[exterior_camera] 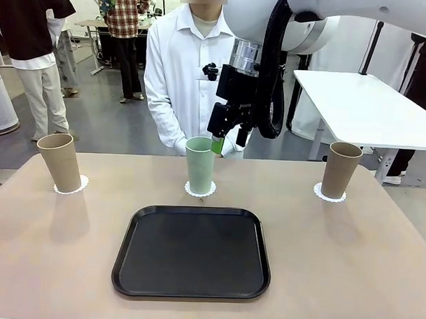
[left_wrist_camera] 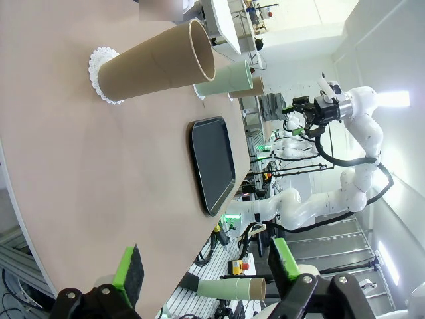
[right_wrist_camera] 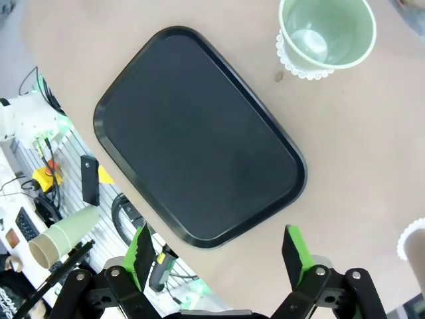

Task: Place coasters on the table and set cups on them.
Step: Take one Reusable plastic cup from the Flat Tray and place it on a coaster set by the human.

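Observation:
Three cups stand upright on the beige table (exterior_camera: 349,262), each on a white lacy coaster. The left one is a tan cup (exterior_camera: 59,162) on its coaster (exterior_camera: 71,186), the middle one a mint green cup (exterior_camera: 199,164) on its coaster (exterior_camera: 200,191), the right one a tan cup (exterior_camera: 340,169) on its coaster (exterior_camera: 329,194). My right gripper (exterior_camera: 228,140) hangs open high above the table, in front and to the right of the green cup, holding nothing. Its wrist view looks down on the black tray, with the green cup (right_wrist_camera: 325,30) at the upper right. My left gripper (left_wrist_camera: 206,266) is open and empty, well above the table, facing the left tan cup (left_wrist_camera: 156,63).
A black tray (exterior_camera: 192,252) lies empty at the table's front middle. A person in a white shirt (exterior_camera: 181,74) stands at the far edge behind the green cup. A white-topped table (exterior_camera: 369,109) stands at the back right.

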Robot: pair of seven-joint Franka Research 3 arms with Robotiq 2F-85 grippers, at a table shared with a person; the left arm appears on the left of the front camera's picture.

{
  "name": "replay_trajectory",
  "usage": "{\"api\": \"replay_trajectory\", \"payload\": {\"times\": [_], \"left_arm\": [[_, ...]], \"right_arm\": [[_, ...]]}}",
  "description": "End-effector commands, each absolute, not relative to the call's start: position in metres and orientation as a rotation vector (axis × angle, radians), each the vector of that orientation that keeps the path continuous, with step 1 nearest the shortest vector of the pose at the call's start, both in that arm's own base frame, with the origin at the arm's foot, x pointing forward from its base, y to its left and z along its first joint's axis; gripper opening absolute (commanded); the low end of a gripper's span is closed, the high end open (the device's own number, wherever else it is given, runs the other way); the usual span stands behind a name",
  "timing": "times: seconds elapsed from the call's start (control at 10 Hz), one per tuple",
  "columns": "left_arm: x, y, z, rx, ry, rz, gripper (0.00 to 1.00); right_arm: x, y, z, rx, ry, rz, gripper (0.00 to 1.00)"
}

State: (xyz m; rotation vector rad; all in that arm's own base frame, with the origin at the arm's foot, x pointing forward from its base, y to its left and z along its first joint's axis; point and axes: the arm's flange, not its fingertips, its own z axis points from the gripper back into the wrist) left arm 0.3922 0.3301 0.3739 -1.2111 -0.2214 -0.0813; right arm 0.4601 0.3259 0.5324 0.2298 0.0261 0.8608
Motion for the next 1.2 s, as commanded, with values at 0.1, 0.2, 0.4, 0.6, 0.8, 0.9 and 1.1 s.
{"api": "replay_trajectory", "payload": {"times": [0.1,0.2,0.4,0.6,0.8,0.9,1.1], "left_arm": [[0.39,0.33,0.377,-1.216,-0.227,-0.086,1.0],[0.39,0.33,0.377,-1.216,-0.227,-0.086,1.0],[0.39,0.33,0.377,-1.216,-0.227,-0.086,1.0],[0.39,0.33,0.377,-1.216,-0.227,-0.086,1.0],[0.39,0.33,0.377,-1.216,-0.227,-0.086,1.0],[0.39,0.33,0.377,-1.216,-0.227,-0.086,1.0],[0.39,0.33,0.377,-1.216,-0.227,-0.086,1.0]], "right_arm": [[0.456,0.324,0.53,0.227,0.015,0.874,1.0],[0.456,0.324,0.53,0.227,0.015,0.874,1.0],[0.456,0.324,0.53,0.227,0.015,0.874,1.0],[0.456,0.324,0.53,0.227,0.015,0.874,1.0],[0.456,0.324,0.53,0.227,0.015,0.874,1.0],[0.46,0.326,0.533,0.23,0.026,0.862,1.0],[0.46,0.238,0.519,0.238,-0.028,0.628,1.0]]}}
